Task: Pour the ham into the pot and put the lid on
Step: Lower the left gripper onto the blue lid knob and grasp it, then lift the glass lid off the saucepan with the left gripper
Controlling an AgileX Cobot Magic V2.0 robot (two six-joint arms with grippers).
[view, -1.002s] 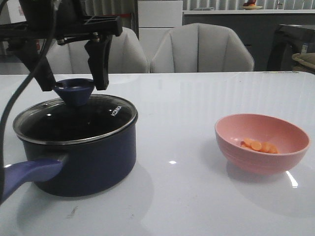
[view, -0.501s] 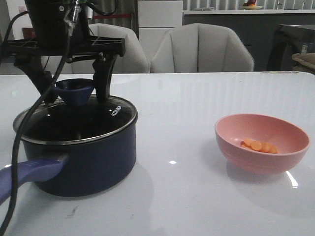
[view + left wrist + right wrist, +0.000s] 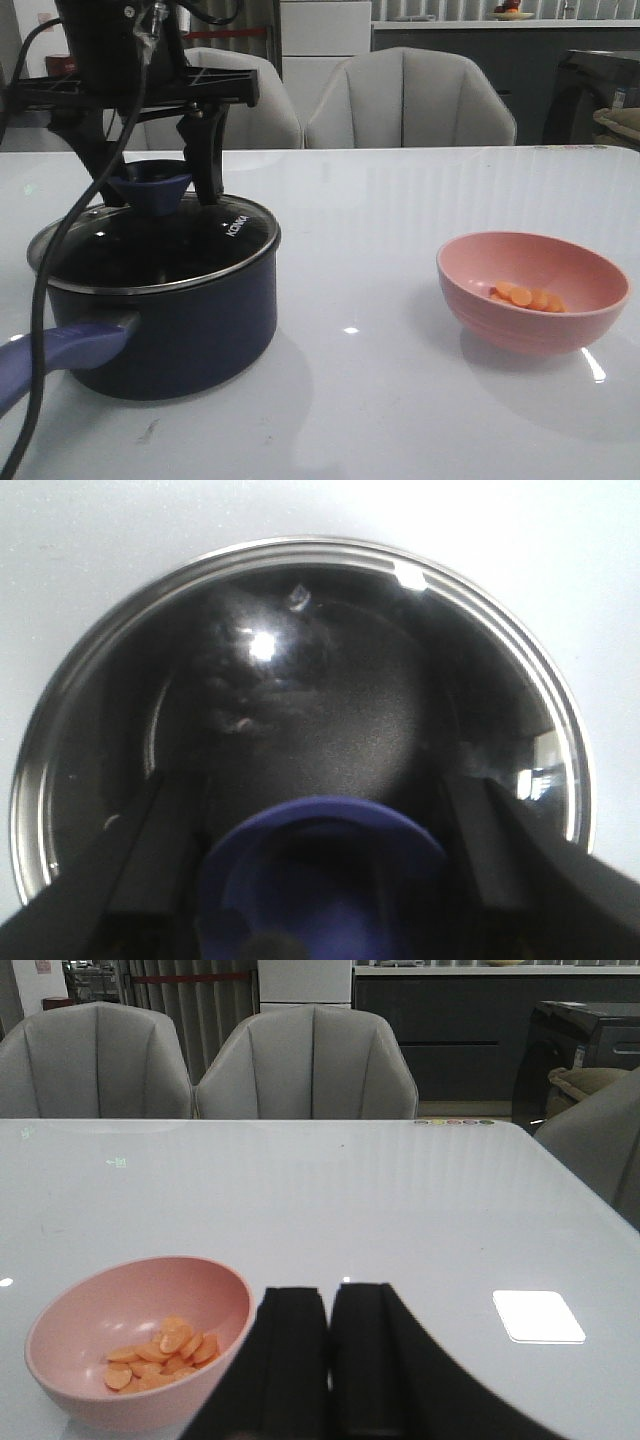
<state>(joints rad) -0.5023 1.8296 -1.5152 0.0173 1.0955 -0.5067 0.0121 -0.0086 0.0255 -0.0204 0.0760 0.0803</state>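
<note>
Lid (image 3: 150,245) on pot (image 3: 170,330)

- The pot (image 3: 170,320) stands left on the table (image 3: 400,200), the lid (image 3: 150,250) on it
- The bowl (image 3: 532,290) sits well right, holding the ham (image 3: 527,297)
- Chairs (image 3: 410,100) stand behind the table

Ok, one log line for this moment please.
left hand: astride lid knob, open | lid: on pot | ham: in pink bowl | right hand: shut, empty
</note>
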